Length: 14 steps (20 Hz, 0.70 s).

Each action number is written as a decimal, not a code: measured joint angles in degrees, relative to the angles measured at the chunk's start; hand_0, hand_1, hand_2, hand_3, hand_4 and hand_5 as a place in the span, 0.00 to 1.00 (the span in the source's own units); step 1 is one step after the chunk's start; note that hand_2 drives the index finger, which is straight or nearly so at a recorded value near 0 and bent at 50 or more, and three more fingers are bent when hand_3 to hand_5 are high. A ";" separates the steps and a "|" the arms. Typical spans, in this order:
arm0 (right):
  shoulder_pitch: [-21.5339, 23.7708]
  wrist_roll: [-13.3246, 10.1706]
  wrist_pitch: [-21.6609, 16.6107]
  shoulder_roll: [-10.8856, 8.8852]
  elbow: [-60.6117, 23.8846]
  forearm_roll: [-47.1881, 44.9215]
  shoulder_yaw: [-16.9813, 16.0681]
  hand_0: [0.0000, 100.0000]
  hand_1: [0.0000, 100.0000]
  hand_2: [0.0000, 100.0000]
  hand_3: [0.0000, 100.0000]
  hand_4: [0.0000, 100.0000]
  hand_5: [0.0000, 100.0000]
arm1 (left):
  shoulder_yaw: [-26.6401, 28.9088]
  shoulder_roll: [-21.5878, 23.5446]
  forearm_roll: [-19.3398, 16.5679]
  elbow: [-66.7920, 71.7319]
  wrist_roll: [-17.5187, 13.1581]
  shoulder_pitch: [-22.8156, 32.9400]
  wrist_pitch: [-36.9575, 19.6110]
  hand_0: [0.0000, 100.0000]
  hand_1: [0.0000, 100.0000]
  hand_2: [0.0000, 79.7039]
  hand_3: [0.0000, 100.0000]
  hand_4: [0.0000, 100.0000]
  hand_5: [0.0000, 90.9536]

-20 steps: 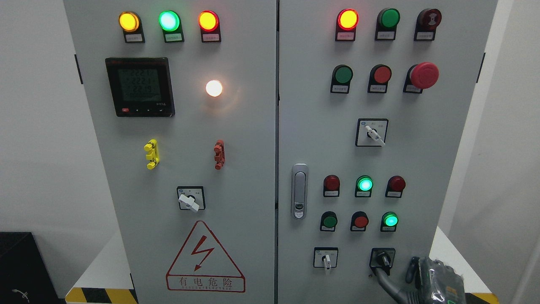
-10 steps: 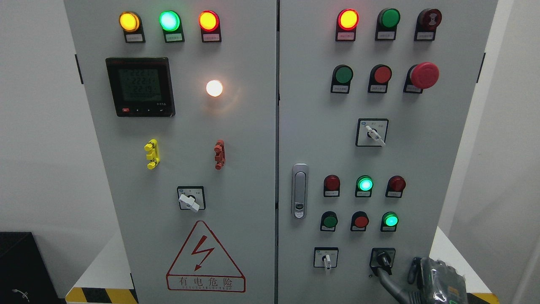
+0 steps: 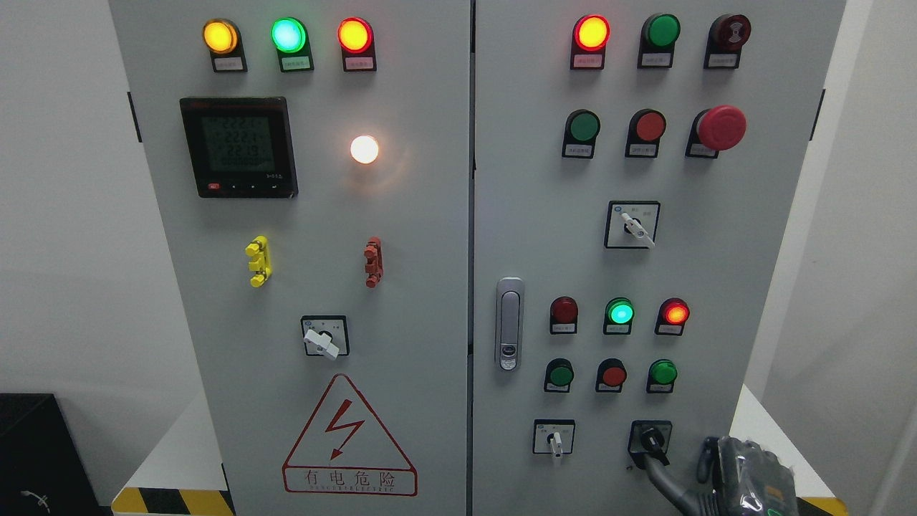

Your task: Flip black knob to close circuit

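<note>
At lower right, the right robot hand (image 3: 663, 469) touches the black knob (image 3: 650, 438) with one finger, grip unclear. A red lamp (image 3: 675, 313) has just lit and a green lamp (image 3: 663, 373) gone dark: probably switched.

Digital meter (image 3: 238, 147) upper left — red mushroom button (image 3: 721, 127) upper right — warning triangle (image 3: 349, 437) below.

Even, bright indoor light; image sharp. White lamp (image 3: 364, 149) blooms, casting glare on grey cabinet (image 3: 401, 236). Lit indicators haloed. Soft shadows under buttons. Cabinet edges lean outward.
</note>
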 measured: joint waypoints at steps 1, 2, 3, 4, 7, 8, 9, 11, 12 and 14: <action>-0.03 0.05 0.00 -0.02 0.01 -0.03 -0.10 0.00 0.24 0.77 0.94 0.78 0.85 | 0.00 0.00 0.00 0.00 -0.02 0.00 0.00 0.12 0.56 0.00 0.00 0.00 0.00; -0.06 0.11 0.00 -0.03 0.01 -0.08 -0.18 0.00 0.24 0.77 0.94 0.78 0.85 | 0.00 0.00 0.00 0.00 -0.04 0.00 0.00 0.12 0.56 0.00 0.00 0.00 0.00; -0.08 0.20 0.00 -0.04 0.02 -0.19 -0.24 0.00 0.24 0.77 0.94 0.78 0.85 | 0.00 0.00 0.00 0.00 -0.06 0.00 0.00 0.12 0.56 0.00 0.00 0.00 0.00; -0.11 0.27 0.00 -0.06 0.02 -0.29 -0.31 0.00 0.24 0.77 0.94 0.78 0.85 | 0.00 0.00 0.00 0.00 -0.08 0.00 0.00 0.12 0.56 0.00 0.00 0.00 0.00; -0.18 0.33 0.16 -0.12 0.03 -0.53 -0.48 0.00 0.24 0.77 0.94 0.77 0.85 | 0.00 0.00 0.00 0.00 -0.09 0.00 0.00 0.12 0.56 0.00 0.00 0.00 0.00; -0.20 0.35 0.19 -0.13 0.02 -0.60 -0.53 0.00 0.24 0.77 0.94 0.77 0.85 | 0.00 0.00 0.00 0.00 -0.09 0.00 0.00 0.12 0.56 0.00 0.00 0.00 0.00; -0.23 0.36 0.21 -0.14 0.01 -0.65 -0.56 0.00 0.24 0.77 0.94 0.77 0.85 | 0.00 0.00 0.00 0.00 -0.09 0.00 0.00 0.12 0.56 0.00 0.00 0.00 0.00; -0.27 0.36 0.21 -0.16 0.01 -0.73 -0.64 0.00 0.24 0.77 0.94 0.77 0.85 | 0.00 0.00 0.00 0.00 -0.09 0.00 0.00 0.12 0.56 0.00 0.00 0.00 0.00; -0.29 0.38 0.22 -0.17 0.01 -0.76 -0.66 0.00 0.24 0.77 0.94 0.77 0.85 | 0.00 0.00 0.00 0.00 -0.09 0.00 0.00 0.12 0.56 0.00 0.00 0.00 0.00; -0.32 0.38 0.22 -0.20 -0.02 -0.81 -0.74 0.00 0.24 0.77 0.94 0.77 0.85 | 0.00 0.00 0.00 0.00 -0.09 0.00 0.00 0.12 0.56 0.00 0.00 0.00 0.00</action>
